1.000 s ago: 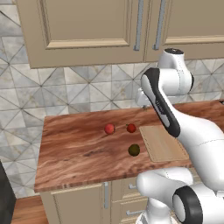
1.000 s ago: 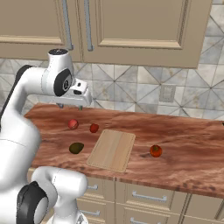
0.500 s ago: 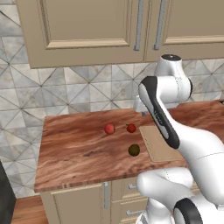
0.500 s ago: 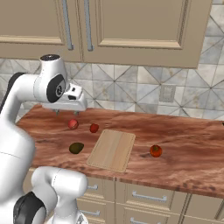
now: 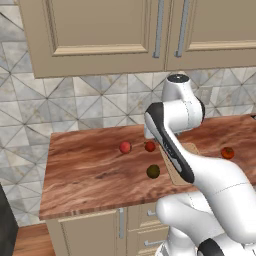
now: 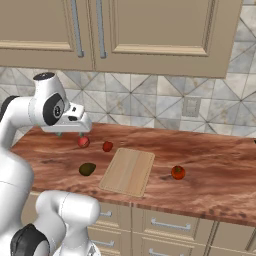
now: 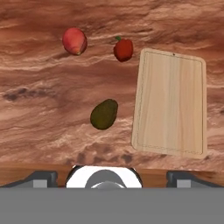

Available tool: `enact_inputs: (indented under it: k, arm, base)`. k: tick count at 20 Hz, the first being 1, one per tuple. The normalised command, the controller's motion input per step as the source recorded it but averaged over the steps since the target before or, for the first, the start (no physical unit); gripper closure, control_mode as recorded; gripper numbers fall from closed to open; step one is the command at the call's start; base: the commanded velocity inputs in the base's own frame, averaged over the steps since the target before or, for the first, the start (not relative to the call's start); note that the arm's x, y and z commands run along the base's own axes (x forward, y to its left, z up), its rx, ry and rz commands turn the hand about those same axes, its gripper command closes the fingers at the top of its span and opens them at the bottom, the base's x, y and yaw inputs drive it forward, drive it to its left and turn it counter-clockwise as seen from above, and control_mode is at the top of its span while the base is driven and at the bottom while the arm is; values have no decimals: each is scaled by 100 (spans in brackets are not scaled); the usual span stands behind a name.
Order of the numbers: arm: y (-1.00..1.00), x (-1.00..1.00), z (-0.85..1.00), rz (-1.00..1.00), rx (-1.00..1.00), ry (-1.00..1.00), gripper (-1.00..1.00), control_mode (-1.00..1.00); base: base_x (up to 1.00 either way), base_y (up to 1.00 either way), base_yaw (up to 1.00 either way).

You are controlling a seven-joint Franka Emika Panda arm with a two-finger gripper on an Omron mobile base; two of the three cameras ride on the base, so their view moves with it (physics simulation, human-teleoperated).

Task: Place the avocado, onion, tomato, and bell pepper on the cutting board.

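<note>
where wood grain runs, the ovoid avocado [image 7: 104, 114] lies.

counter [image 5: 90, 170] seen in reddish-brown wood, drawers [image 6: 170, 227] below | backsplash [image 6: 145, 107] tiled in grey triangles, outlet [image 6: 189, 106] set in it | beige cabinets [image 5: 100, 30] hung above, vertical handles [image 5: 159, 27] fitted at the door seam

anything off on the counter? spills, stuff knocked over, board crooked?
Nothing stands out. The cutting board lies flat and bare on the counter, no spills or damage. The avocado sits beside it, apart from its edge; two reddish items lie beyond it, and another on the board's far side.
</note>
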Motion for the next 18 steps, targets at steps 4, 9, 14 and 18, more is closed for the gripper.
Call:
enact_inputs:
  k: [4,9,14,18]
  arm:
    - [1,3,-18,0,0,0,-100,-100]
    - [0,8,-11,0,0,0,-100,-100]
    - [0,10,-9,0,2,0,-100,-100]
    - [0,3,-8,0,0,0,-100,-100]
  base:
    - [0,0,0]
    - [0,0,0]
    - [0,0,0]
    - [0,0,0]
